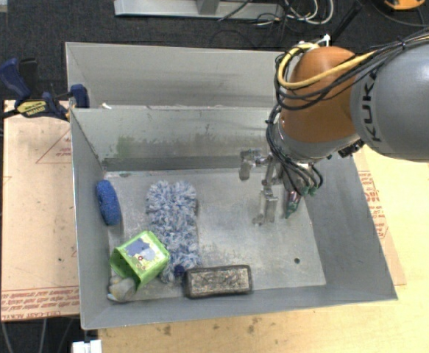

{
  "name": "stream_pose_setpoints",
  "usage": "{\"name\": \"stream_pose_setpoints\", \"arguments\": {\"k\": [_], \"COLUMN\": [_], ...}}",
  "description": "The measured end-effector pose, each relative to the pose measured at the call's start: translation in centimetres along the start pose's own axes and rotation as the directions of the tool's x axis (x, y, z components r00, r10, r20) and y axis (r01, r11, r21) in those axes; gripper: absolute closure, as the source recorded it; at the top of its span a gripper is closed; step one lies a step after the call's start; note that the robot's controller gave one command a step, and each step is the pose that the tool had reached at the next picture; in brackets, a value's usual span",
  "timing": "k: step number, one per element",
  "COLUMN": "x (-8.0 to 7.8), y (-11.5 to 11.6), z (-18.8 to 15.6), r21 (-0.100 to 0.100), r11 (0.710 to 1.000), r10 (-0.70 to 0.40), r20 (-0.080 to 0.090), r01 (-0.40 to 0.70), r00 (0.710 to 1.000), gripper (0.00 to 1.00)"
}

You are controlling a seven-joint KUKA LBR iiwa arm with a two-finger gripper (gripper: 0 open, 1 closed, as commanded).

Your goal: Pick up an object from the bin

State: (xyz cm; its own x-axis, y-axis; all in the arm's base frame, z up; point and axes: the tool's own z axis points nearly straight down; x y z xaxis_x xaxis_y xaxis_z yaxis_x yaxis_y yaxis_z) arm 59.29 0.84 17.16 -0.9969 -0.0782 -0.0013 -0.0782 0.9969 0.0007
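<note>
My gripper (pixel 276 212) hangs over bare bin floor in the right half of the bin, its two fingers apart and nothing between them. The nearest loose thing is a dark grey rectangular block (pixel 218 281), lying flat by the front wall, below and left of the gripper. A shaggy blue-grey cloth (pixel 174 218) is spread on the floor well to the gripper's left.
A green box with a blue-and-white label (pixel 140 257) rests tilted at the front left, touching the cloth. A pale stone-like lump (pixel 122 290) sits in the front left corner. A blue oval piece (pixel 108 201) lies by the left wall. The arm's orange cover looms above the gripper.
</note>
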Motion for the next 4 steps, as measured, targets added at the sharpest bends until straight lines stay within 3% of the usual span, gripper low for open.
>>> {"name": "stream_pose_setpoints", "arguments": {"k": [1, 2, 3, 4], "x": [0.0, -1.0, 1.4, 2.4], "y": [0.0, 2.3, 5.8, 9.4], "z": [0.0, 1.6, 6.9, 9.8], "r21": [0.0, 0.003, 0.0, -0.001], "r11": [1.0, 0.998, 0.99, 0.978], "r10": [0.0, -0.065, -0.139, -0.206], "r20": [0.0, 0.006, 0.006, -0.008], "r01": [0.0, 0.065, 0.139, 0.206], "r00": [1.0, 0.998, 0.99, 0.978], "gripper": [0.0, 0.0, 0.0, 0.0]}}
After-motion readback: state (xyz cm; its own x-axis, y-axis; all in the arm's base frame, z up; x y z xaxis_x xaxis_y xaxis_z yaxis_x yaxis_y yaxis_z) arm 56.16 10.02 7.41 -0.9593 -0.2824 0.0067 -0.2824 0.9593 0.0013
